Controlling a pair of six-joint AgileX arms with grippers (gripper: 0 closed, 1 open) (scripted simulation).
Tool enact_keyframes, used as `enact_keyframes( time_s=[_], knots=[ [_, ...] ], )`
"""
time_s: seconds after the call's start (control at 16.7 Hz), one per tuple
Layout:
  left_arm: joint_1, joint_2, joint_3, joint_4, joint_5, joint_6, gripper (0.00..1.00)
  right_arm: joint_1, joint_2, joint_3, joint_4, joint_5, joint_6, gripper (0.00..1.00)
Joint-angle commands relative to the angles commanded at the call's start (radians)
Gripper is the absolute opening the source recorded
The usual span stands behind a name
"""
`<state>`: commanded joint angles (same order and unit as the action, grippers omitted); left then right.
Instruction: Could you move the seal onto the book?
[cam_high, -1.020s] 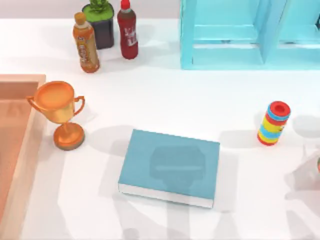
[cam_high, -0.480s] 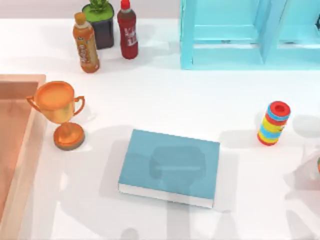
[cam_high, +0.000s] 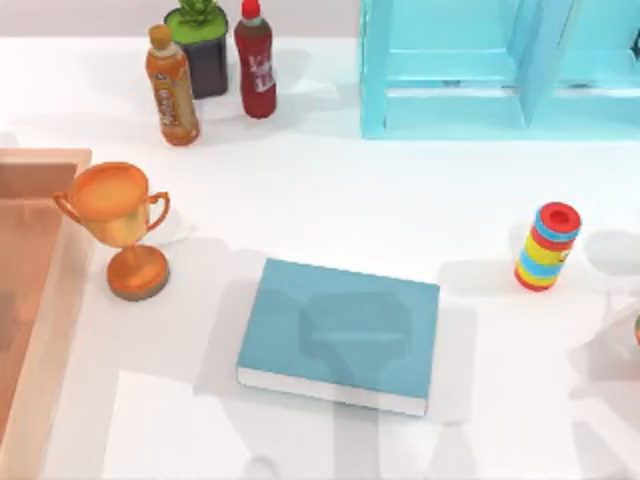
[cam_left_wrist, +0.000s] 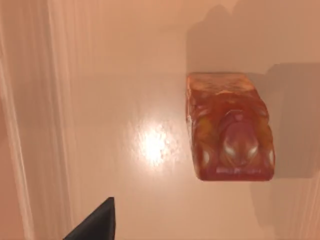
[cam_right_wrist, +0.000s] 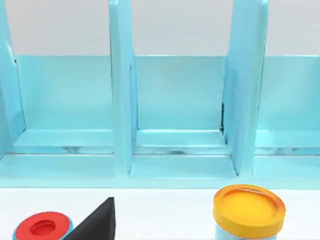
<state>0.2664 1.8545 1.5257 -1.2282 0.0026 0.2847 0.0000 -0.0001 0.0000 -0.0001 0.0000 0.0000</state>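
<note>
Left gripper: one dark fingertip (cam_left_wrist: 97, 222) enters the left wrist view's edge, hanging above the floor of a shallow orange-tan wooden tray (cam_high: 52, 290); whether the fingers are apart or together cannot be told. Right gripper: likewise one dark fingertip (cam_right_wrist: 97, 222) at the right wrist view's edge, aimed at the light-blue compartmented shelf frame (cam_right_wrist: 122, 100); state cannot be told, arm looks idle. The seal, a small tan-orange stamp block with a darker reddish-brown rounded top (cam_left_wrist: 230, 127), stands on the tray floor, apart from the tray walls and untouched. The tray sits at the table's left edge in the top view. Large flat teal-blue book with white page edges (cam_high: 340, 332) lies near table centre, cover bare. Judgement: approach step, left arm descending over the seal; no grasp yet. Next move calls for centring the fingers either side of the block, closing, lifting clear of the tray wall, then carrying rightward past the orange-gold trophy cup (cam_high: 118, 225) standing just beside the tray. Containers: tray holds the seal; shelf compartments look bare. Striped ring-stack toy with red cap (cam_high: 546, 245) stands right, well apart from the book.
</note>
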Motion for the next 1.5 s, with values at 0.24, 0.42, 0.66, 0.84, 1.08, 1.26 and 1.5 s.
enact_keyframes(
  time_s=[0.24,0.42,0.66,0.84,1.08,1.26,1.5],
  knots=[
    [0.0,0.01,0.008,-0.009,0.0,0.003,1.0,0.0,0.0,0.0,0.0,0.0,0.0,1.0],
    [-0.004,0.008,0.003,-0.003,0.0,0.002,1.0,0.0,0.0,0.0,0.0,0.0,0.0,1.0],
    [-0.001,0.039,-0.08,0.107,0.001,0.002,1.0,0.0,0.0,0.0,0.0,0.0,0.0,1.0],
    [0.0,0.08,-0.178,0.256,0.001,0.005,1.0,0.0,0.0,0.0,0.0,0.0,0.0,1.0],
    [0.002,0.115,-0.259,0.364,0.001,0.007,1.0,0.0,0.0,0.0,0.0,0.0,0.0,1.0],
    [0.002,0.115,-0.26,0.365,0.001,0.007,1.0,0.0,0.0,0.0,0.0,0.0,0.0,1.0],
    [0.002,0.115,-0.26,0.365,0.001,0.007,0.77,0.0,0.0,0.0,0.0,0.0,0.0,1.0]
  ],
)
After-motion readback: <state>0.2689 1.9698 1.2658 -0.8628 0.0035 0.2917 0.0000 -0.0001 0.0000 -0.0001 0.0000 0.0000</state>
